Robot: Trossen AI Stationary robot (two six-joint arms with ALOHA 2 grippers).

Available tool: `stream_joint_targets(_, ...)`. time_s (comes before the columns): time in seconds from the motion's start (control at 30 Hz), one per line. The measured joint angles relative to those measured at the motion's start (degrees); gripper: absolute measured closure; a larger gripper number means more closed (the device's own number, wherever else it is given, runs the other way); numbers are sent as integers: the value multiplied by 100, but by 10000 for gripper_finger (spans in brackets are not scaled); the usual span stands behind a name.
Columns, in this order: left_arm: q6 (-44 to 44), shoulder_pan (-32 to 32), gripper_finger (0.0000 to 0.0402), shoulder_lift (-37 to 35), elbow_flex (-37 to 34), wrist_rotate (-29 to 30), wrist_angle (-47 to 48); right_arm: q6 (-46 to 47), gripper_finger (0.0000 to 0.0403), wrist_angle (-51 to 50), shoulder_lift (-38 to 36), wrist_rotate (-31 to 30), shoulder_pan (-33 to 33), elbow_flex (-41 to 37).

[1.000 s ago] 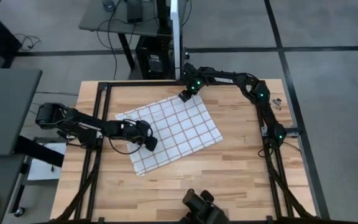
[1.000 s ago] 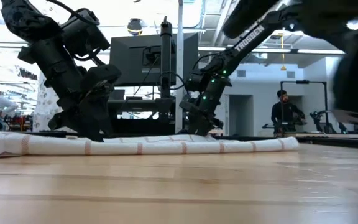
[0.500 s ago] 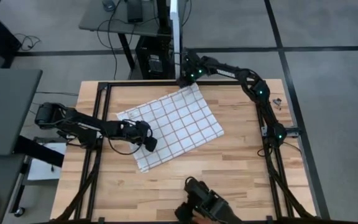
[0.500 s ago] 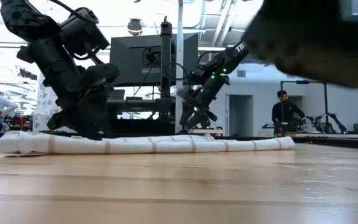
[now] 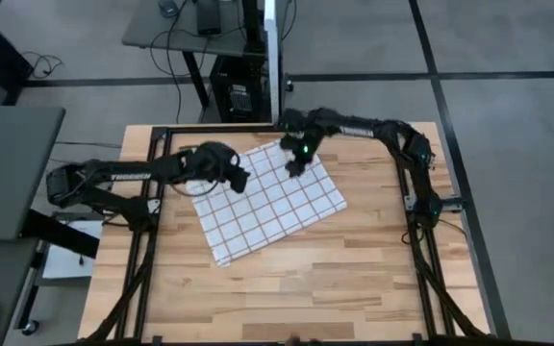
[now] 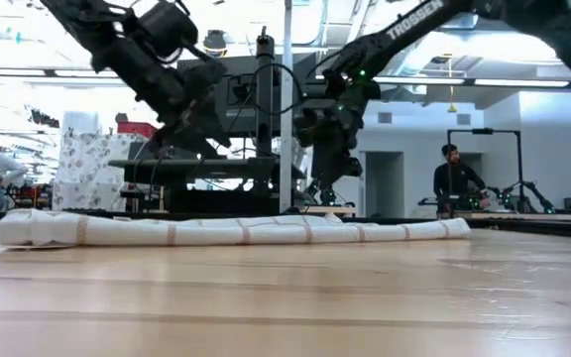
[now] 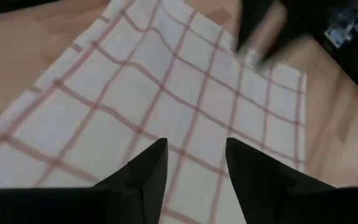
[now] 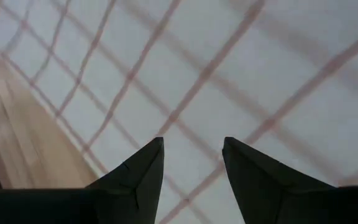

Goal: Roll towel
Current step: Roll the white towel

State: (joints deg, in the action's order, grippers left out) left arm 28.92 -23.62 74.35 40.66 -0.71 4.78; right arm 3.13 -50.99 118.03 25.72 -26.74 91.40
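Towel [image 5: 269, 200]: white cloth with a thin red grid, lying flat and unrolled, turned at an angle to the table edges; centre of the high view, slightly up and left of the table's middle. In the low view it reads as a low pale strip [image 6: 226, 231] across the tabletop, its left end thicker and folded over.
Table [image 5: 373, 279]: light wood planks with a dark metal frame along the sides and far edge.
Room: grey floor tiles around the table; a monitor [image 6: 244, 89] on a stand behind it; a person [image 6: 456, 178] standing far back at right of the low view, another seated at the left edge.
Left gripper [image 5: 239, 179]: arm reaches in from the frame's left, gripper above the towel's upper-left edge; raised clear of the cloth in the low view. Fingers [image 7: 148, 174] parted a moderate gap, nothing between them.
Right gripper [image 5: 296, 165]: arm bends in from the upper right, gripper above the towel's upper corner. Fingers [image 8: 143, 171] apart, empty, grid cloth close beneath.
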Motion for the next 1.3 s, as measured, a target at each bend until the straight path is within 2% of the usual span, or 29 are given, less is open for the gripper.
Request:
stream_joint_targets(0.13, -569, -155, 255, 592, 185, -253, 20, 772, 241, 1020, -279, -621, 585, -955)
stream_joint_targets(0.23, -1165, -171, 255, 919, 208, -251, 98, 1399, 241, 1641, -545, -1019, 989, -1333)
stream_joint_targets(0.27, -1346, -185, 255, 1022, 208, -168, 134, 1561, 241, 1754, -595, -1180, 1126, -1417)
stream_joint_targets(0.37, -1442, -284, 255, 1271, 201, 798, 422, 2007, 241, 1914, -622, -1610, 1563, -1636)
stream_joint_targets(0.4, -1468, -368, 255, 1315, 201, 961, 370, 2165, 241, 1964, -620, -1647, 1710, -1716)
stream_joint_targets(0.43, -1556, -467, 255, 1319, 201, 918, 257, 2323, 241, 2046, -624, -1662, 1853, -1804)
stream_joint_targets(0.6, -1681, -830, 255, 1296, 208, -34, -318, 3154, 241, 2638, -644, -1858, 2434, -2232)
stream_joint_targets(0.7, -1649, -901, 255, 1298, 183, -53, -56, 3410, 241, 2661, -666, -2028, 2586, -2373)
stream_joint_targets(0.83, -1596, -775, 255, 1302, -34, -76, 300, 3403, 241, 2621, -672, -2141, 2677, -2519)
stream_joint_targets(1.0, -1012, -484, 255, 1277, -490, 15, 374, 2970, 241, 2465, -684, -2131, 2630, -2527)
stream_joint_targets(1.2, 56, 687, 255, 1265, -781, -64, 227, 1699, 241, 1779, -877, -2064, 2237, -2549)
stream_joint_targets(1.3, 821, 1360, 255, 1283, -800, -19, -348, 1076, 241, 1479, -1006, -2085, 1888, -2569)
